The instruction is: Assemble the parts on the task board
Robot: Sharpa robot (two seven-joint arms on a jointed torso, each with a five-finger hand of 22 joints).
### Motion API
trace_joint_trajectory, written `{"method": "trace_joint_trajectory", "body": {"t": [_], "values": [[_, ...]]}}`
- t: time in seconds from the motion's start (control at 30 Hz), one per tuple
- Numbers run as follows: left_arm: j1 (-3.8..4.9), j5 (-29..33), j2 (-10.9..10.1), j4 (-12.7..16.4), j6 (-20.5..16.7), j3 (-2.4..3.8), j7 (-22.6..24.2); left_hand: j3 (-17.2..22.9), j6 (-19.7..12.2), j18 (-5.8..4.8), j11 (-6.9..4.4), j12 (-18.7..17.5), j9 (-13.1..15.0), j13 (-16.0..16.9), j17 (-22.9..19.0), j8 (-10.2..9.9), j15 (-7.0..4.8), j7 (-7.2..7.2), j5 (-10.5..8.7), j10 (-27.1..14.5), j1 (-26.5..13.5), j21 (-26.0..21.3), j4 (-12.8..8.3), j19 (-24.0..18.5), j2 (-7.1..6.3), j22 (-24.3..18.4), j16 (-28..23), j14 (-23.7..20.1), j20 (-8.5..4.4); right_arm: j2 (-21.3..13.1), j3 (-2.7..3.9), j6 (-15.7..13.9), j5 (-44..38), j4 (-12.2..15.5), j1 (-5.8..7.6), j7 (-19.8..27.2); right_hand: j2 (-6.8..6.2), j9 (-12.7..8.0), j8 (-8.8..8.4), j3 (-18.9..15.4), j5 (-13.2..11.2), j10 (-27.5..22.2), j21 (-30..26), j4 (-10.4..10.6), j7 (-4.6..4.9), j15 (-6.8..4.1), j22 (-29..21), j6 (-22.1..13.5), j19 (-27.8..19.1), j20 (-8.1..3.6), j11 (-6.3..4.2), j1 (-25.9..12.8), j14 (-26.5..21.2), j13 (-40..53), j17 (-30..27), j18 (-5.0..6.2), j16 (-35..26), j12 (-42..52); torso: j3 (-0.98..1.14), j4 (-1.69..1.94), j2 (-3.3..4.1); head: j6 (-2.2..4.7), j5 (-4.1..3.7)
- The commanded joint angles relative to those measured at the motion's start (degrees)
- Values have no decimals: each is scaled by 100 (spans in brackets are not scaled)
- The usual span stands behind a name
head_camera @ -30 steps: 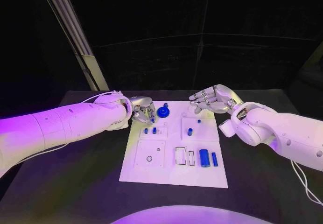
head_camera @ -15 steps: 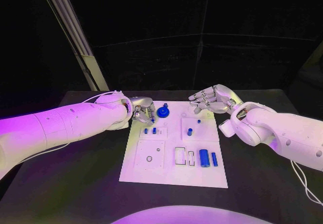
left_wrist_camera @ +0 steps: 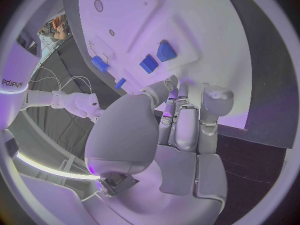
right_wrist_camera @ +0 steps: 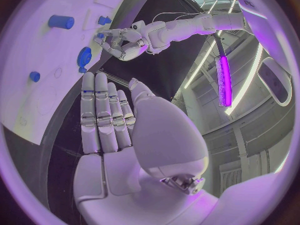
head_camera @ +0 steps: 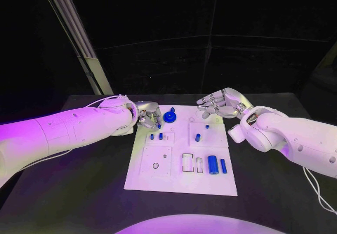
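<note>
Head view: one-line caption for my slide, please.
Both robot hands, left and right, sit at the far end of the white task board with blue parts.

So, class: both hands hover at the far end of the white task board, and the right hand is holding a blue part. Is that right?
Not quite. The right hand holds nothing; the right wrist view shows its fingers straight and empty. Both hands, including the left hand, are at the far end of the task board.

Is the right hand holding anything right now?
No, open. The right hand has straight fingers with nothing between them, hovering at the task board's far edge.
</note>
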Motion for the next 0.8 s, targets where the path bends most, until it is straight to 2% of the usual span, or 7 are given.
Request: {"method": "trace_joint_trajectory", "body": {"t": [0.03,0.6,0.7,0.8], "values": [[7,6,6,-1,20,2,-26,46,-109,-42,14,-47,-17,-6,-15,-75,51,17,23,-75,-81,-30,-8,-22,-28,2,-5,81,31,4,3,20,19,6,9,54,35,9,-12,43,10,-41,-34,6,-5,-1,-5,-33,33,6,-8,33,9,-5,-5,21,-17,16,0,3,0,5,4],[7,31,-73,-7,-39,2,-69,82,-366,-33,53,-97,-21,-1,-72,-242,83,53,24,-192,-115,-41,-56,-44,-106,7,-7,65,71,-13,3,71,-6,-20,9,-39,30,9,-13,45,7,-44,-39,5,-4,0,-8,-35,35,6,-7,29,9,-8,-5,21,-21,17,2,0,0,18,-7],[7,47,-126,0,-93,2,-55,95,-408,-31,59,-107,-21,-2,-84,-268,87,57,24,-219,-110,-48,-69,-50,-112,3,-8,62,76,-29,3,154,-211,-47,9,-190,11,10,-13,47,-33,-51,-38,-9,-4,-6,-10,-37,57,1,-8,34,35,-13,-2,24,-18,19,-1,1,0,20,-9],[7,195,-222,30,-256,2,74,110,-439,-27,64,-115,-18,-2,-98,-287,91,63,25,-246,-98,-62,-87,-57,-120,-9,-11,58,81,-55,3,233,-675,-77,9,-397,-38,19,6,82,-119,-120,41,-106,-19,-64,22,7,234,-53,-22,120,260,-31,45,38,75,-3,-2,0,-3,27,-17]]}}
